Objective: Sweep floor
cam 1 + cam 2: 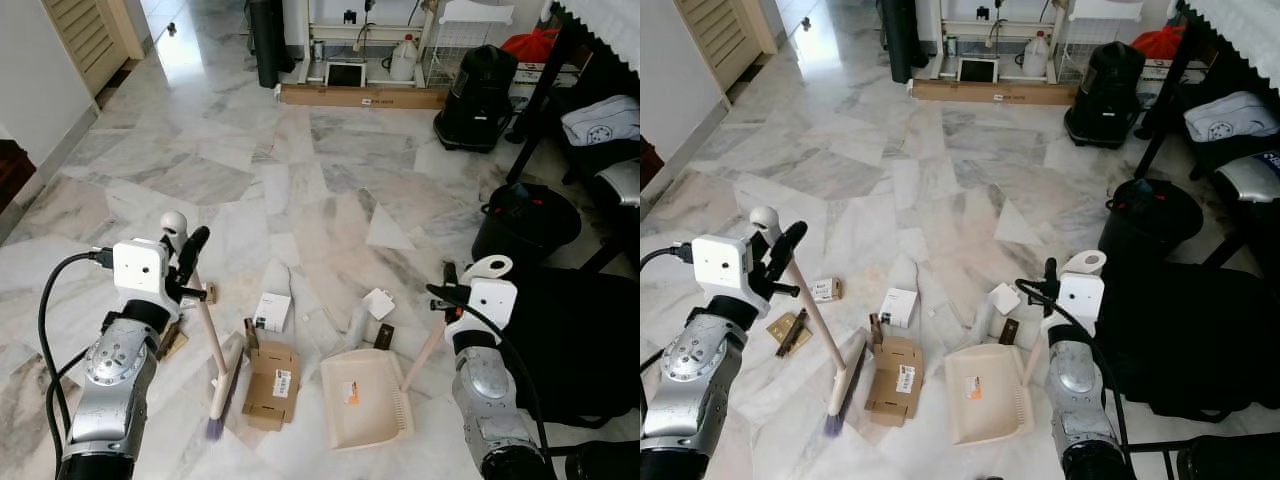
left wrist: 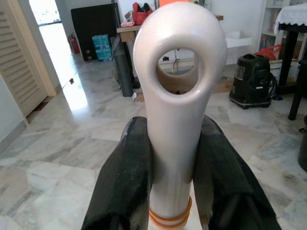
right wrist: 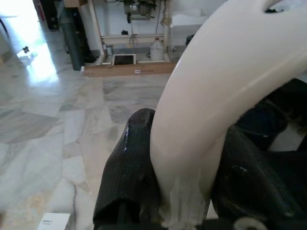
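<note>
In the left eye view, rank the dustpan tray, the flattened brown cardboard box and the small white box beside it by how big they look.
1. Dustpan tray, largest.
2. Brown cardboard box, clearly smaller.
3. Small white box, smallest.
All three lie on the floor at a similar distance from the camera, so the order is probably real.

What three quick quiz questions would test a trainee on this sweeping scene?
1. True or false: the left end effector is shut on the broom handle.
2. Which tool does the right end effector hold? A) mop B) dustpan C) bucket
3. Fill in: the flattened brown cardboard box lies between the broom head and the ____.

Key: 1 true; 2 B; 3 dustpan.
</note>
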